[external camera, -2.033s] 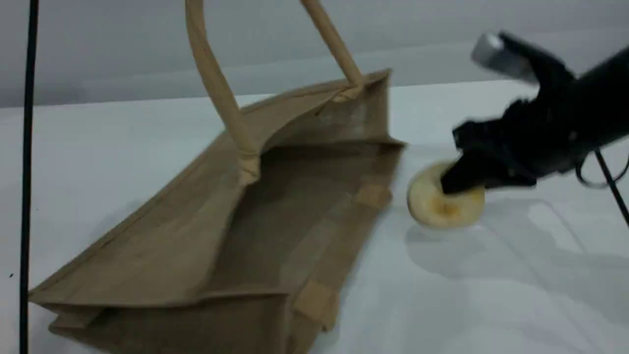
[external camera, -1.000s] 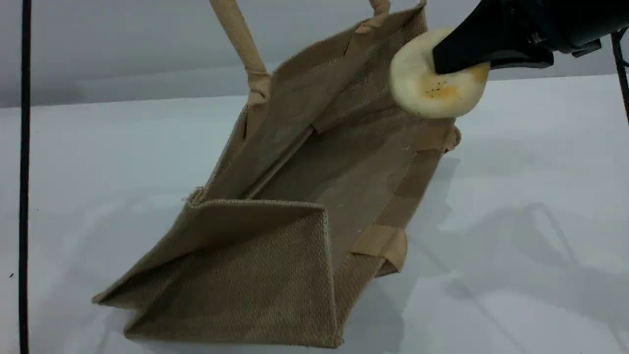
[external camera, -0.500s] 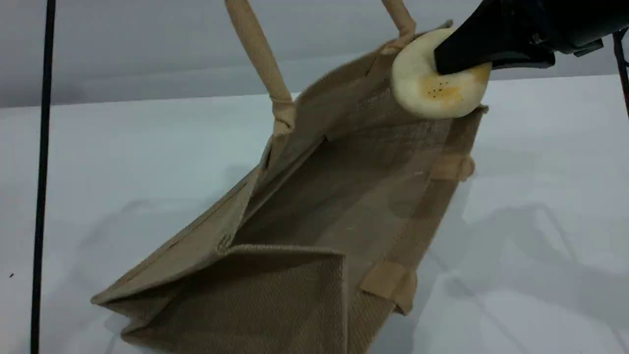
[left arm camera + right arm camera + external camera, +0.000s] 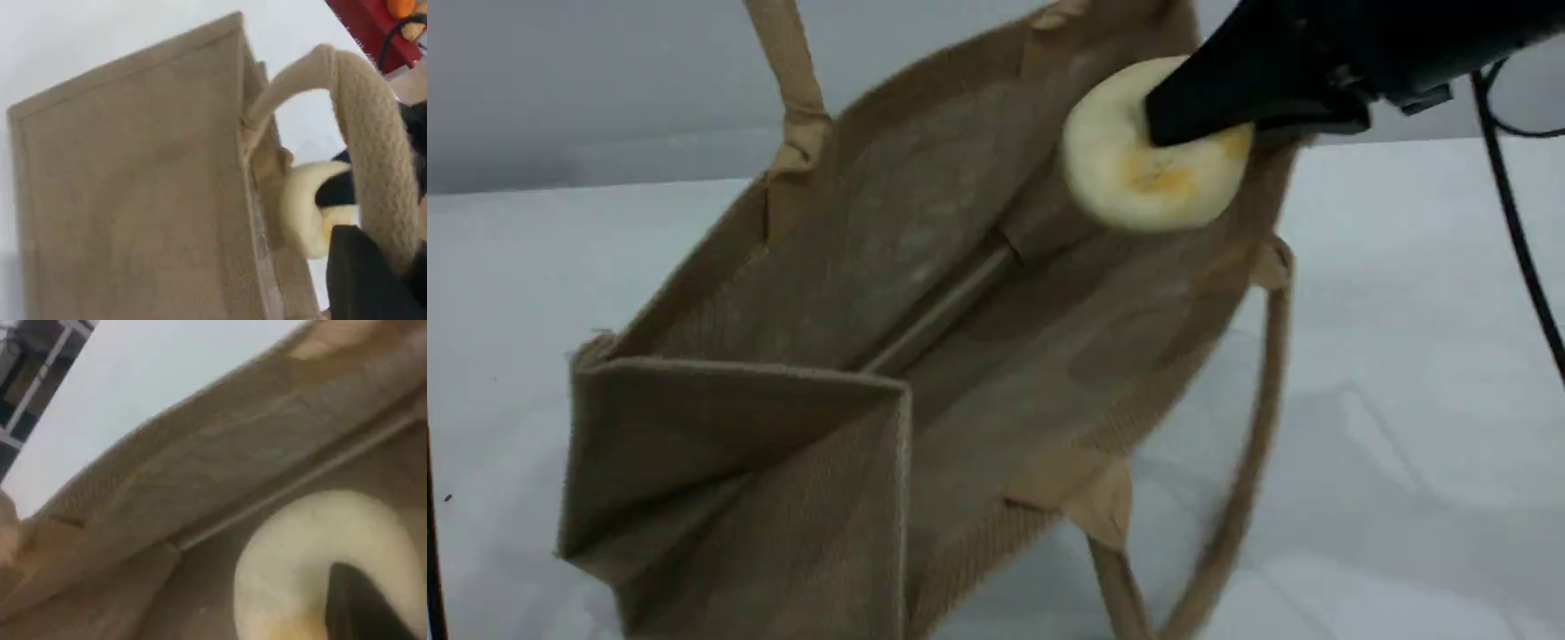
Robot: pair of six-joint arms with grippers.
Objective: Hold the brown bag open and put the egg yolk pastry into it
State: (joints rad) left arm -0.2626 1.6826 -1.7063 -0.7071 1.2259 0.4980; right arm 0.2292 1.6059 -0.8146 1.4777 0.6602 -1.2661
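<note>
The brown bag [image 4: 800,293] is tipped up on the white table with its mouth wide open toward the scene camera. One beige handle [image 4: 787,71] runs taut up out of the top edge; the other handle [image 4: 1254,427] hangs loose at the right. My right gripper [image 4: 1183,116] is shut on the egg yolk pastry [image 4: 1129,178], a pale bun with a yellow patch, just inside the bag's upper rim. In the left wrist view the handle [image 4: 373,133] arches over my left gripper [image 4: 367,273], which is shut on it, beside the pastry [image 4: 300,207]. The right wrist view shows the pastry [image 4: 300,567] against the bag's lining [image 4: 233,473].
A black cable [image 4: 1516,231] trails down from the right arm at the right edge. A thin black cable hangs at the far left. A red box [image 4: 373,27] with orange items lies beyond the table in the left wrist view.
The bag has been lifted and swung so its mouth gapes wider. Its near handle has dropped down on the right. The right gripper has carried the pastry left, past the bag's rim.
</note>
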